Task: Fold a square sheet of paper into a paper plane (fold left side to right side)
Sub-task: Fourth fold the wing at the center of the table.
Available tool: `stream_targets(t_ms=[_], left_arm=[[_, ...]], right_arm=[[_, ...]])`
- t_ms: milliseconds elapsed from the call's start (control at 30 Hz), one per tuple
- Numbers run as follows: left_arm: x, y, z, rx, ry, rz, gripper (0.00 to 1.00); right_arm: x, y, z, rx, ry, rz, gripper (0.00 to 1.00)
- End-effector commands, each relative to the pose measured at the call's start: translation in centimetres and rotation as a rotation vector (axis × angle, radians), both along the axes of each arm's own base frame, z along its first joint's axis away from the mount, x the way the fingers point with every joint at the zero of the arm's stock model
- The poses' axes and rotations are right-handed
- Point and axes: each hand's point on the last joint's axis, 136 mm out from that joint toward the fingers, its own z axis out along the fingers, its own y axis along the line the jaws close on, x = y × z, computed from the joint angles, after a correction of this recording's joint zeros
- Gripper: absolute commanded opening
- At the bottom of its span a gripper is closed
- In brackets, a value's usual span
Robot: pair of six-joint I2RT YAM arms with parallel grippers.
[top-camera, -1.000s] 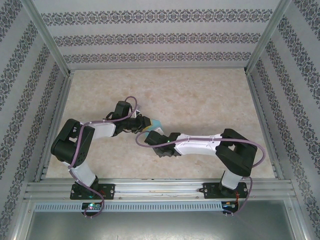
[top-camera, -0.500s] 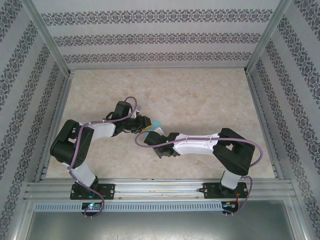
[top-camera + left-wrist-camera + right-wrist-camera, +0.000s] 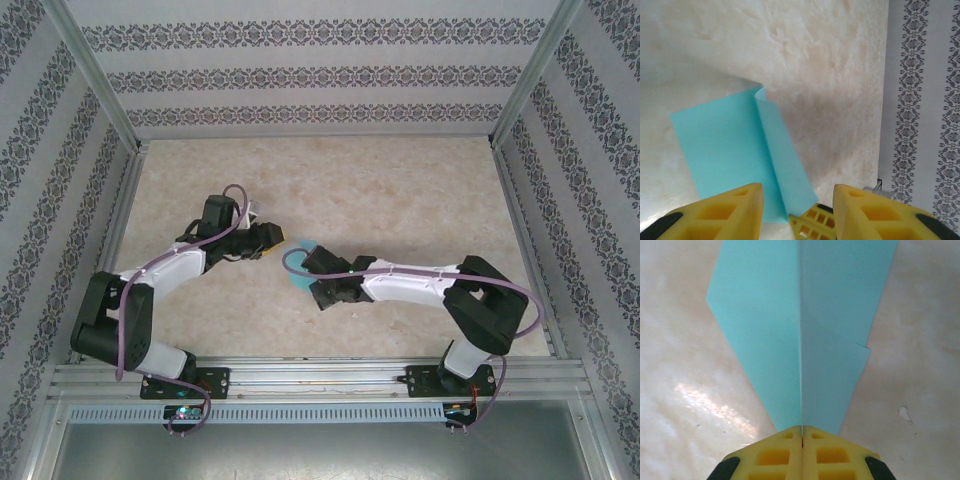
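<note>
Left arm [image 3: 170, 265]: elbow folded at the near left, forearm reaching forward and inward.
Left gripper [image 3: 796, 191]: yellow fingers parted, aimed toward the right gripper.
Right arm [image 3: 415, 282]: elbow bent at the near right, forearm stretched leftward.
Right gripper [image 3: 802, 429]: fingers pressed together, pinching the narrow end of the plane [image 3: 785, 340].
</note>
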Motion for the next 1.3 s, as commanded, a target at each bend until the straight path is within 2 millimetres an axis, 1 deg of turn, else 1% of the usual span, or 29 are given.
stream_targets(t_ms=[0, 100, 167, 500, 633, 833, 1033, 1133, 1267], left_arm=[[-2.1, 0.8, -1.4, 0.042, 0.054, -0.040, 0.41], [-2.7, 0.6, -1.9, 0.032, 0.072, -0.058, 0.41], [-3.0, 0.6, -2.3, 0.026, 0.085, -0.065, 0.41], [-4.2, 0.2, -3.7, 0.009, 0.126, -0.087, 0.41], [-4.4, -0.7, -4.1, -0.015, 0.133, -0.097, 0.41], [-4.6, -2.2, -4.9, -0.022, 0.150, -0.120, 0.42], [-4.6, -3.3, -5.6, -0.005, 0.157, -0.134, 0.42], [-4.5, -4.1, -6.0, 0.003, 0.162, -0.150, 0.42], [-3.8, -4.6, -6.6, 0.025, 0.164, -0.149, 0.42]], right_arm=[[-1.3, 1.8, 0.7, 0.180, 0.112, 0.079, 0.00], [-1.6, 2.1, 0.4, 0.287, 0.203, 0.087, 0.00], [-1.6, 2.1, 0.2, 0.329, 0.241, 0.086, 0.00], [-0.9, 2.6, 0.2, 0.505, 0.306, 0.092, 0.00], [-0.8, 2.6, -0.4, 0.532, 0.349, 0.089, 0.00], [-0.5, 2.8, -0.8, 0.568, 0.378, 0.078, 0.00], [-0.7, 2.9, -1.3, 0.594, 0.409, 0.076, 0.00], [-0.6, 2.9, -1.4, 0.602, 0.415, 0.072, 0.00], [-0.6, 3.0, -1.4, 0.606, 0.420, 0.073, 0.00]])
